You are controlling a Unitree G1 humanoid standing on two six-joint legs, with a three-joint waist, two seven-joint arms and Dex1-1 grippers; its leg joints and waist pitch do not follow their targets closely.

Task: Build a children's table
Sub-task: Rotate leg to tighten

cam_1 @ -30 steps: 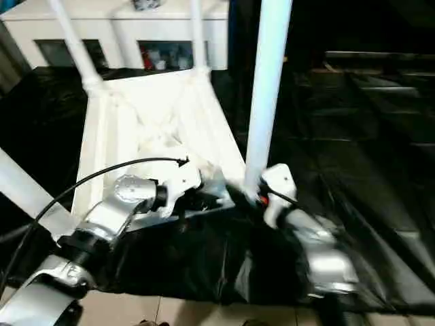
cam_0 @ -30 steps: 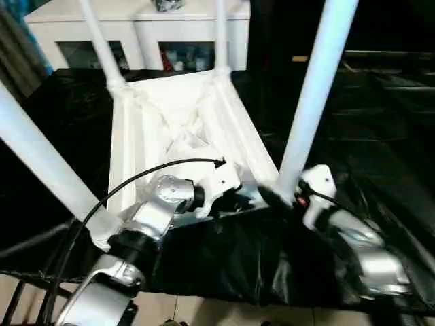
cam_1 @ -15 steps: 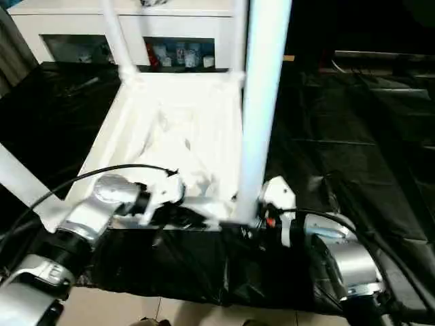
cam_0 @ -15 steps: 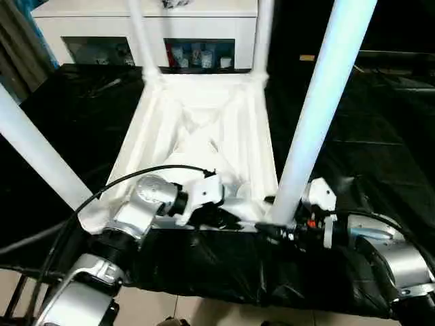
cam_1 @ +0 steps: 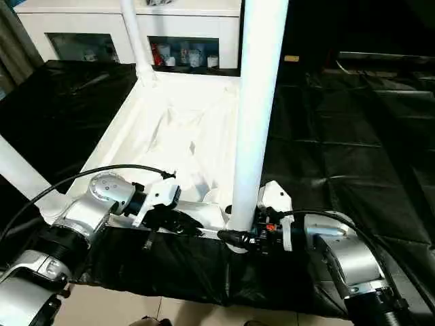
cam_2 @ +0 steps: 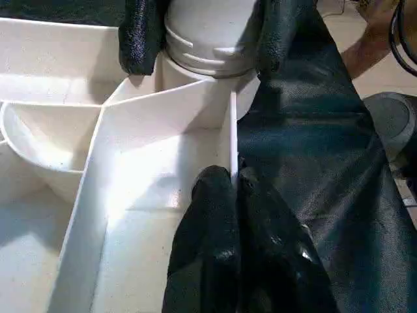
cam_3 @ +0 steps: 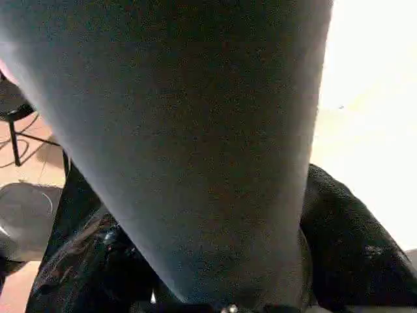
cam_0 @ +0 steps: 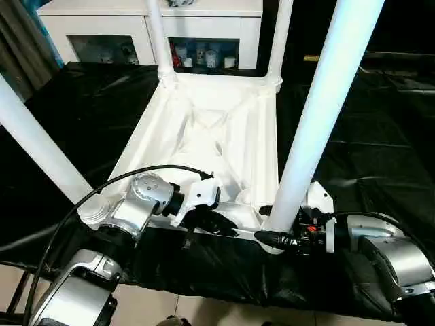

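Note:
The children's table (cam_0: 204, 129) lies upside down on the black sheet, ribbed underside up, with all four white legs standing in its corner sockets. My left gripper (cam_0: 217, 225) is at the near rim. In the left wrist view its fingers (cam_2: 215, 215) are shut on the thin near wall of the top. My right gripper (cam_0: 275, 234) reaches in from the right and closes around the base of the near right leg (cam_0: 319, 115). Its two black fingers (cam_2: 140, 32) press either side of the leg's collar. The near left leg (cam_0: 37, 153) rises beside my left forearm.
A white cabinet with glass doors (cam_0: 109, 27) stands behind the table. The black sheet (cam_0: 81, 109) covers the work surface, with tan floor (cam_0: 204, 312) past its near edge. A black cable (cam_0: 136, 173) arcs over my left wrist. A person's hand (cam_2: 374, 39) shows at the side.
The camera has tilted and shifted. My right gripper swung in from beside the near right leg and its fingers have closed in around the leg's base. The left gripper stays on the rim.

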